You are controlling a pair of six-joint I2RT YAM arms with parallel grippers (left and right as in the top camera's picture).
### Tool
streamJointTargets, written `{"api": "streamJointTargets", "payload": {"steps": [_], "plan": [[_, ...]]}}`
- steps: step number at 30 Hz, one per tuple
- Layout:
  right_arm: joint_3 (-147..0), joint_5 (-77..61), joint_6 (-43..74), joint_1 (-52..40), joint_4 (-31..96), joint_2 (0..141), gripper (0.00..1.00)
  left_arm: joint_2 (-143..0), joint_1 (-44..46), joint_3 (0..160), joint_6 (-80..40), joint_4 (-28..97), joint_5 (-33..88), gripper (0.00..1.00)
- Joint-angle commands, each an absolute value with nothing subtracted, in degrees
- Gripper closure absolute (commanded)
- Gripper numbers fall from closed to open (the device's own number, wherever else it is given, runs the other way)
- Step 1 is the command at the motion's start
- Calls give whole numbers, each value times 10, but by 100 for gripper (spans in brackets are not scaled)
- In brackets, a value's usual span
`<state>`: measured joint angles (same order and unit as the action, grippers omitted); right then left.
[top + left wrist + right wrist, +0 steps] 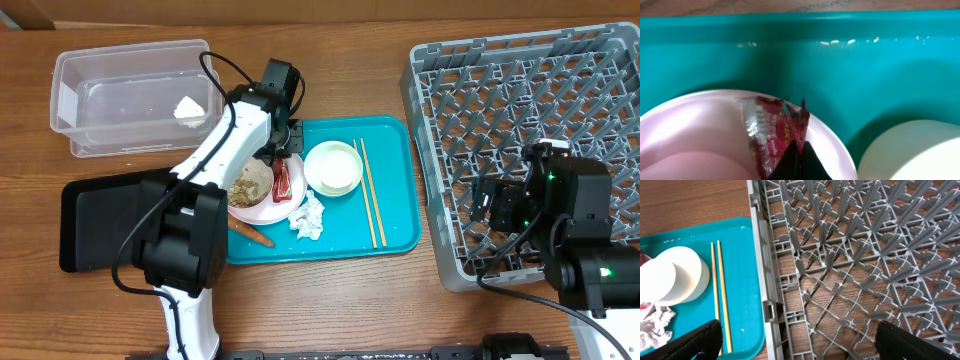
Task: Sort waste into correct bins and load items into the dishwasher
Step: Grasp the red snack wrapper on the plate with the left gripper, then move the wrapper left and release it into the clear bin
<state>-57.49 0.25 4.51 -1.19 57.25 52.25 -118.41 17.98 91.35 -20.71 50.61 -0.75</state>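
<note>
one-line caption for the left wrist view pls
Left gripper shut on a red snack wrapper at a pink plate in the teal tray.

Bright, even light throughout; shadows soft; left wrist view blurred up close; others sharp

Left gripper [285,152] is down over the teal tray [395,215], right at the red wrapper [283,182] on the pink plate [262,210], beside the food scraps [248,187]. Bowl [333,166], chopsticks [368,190], crumpled tissue [308,217] and carrot [252,234] share that tray. More tissue [190,108] sits in the clear tub [120,110]. Right gripper [490,205] hangs over the grey dish rack [500,90].
</note>
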Motion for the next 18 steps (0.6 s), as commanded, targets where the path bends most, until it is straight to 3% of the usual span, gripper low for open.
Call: {"api": "streamJointTargets", "payload": {"steps": [1,10,18], "plan": [[-594,4,46,-10,572,519,0,-1176,179,986,-208,542,-16,96],[-594,4,46,-10,573,519,0,-1167,114,1209,-203,632,-112,96],[-594,4,46,-10,572,519,0,-1177,-14,1235,-226,597,-133,96]]}}
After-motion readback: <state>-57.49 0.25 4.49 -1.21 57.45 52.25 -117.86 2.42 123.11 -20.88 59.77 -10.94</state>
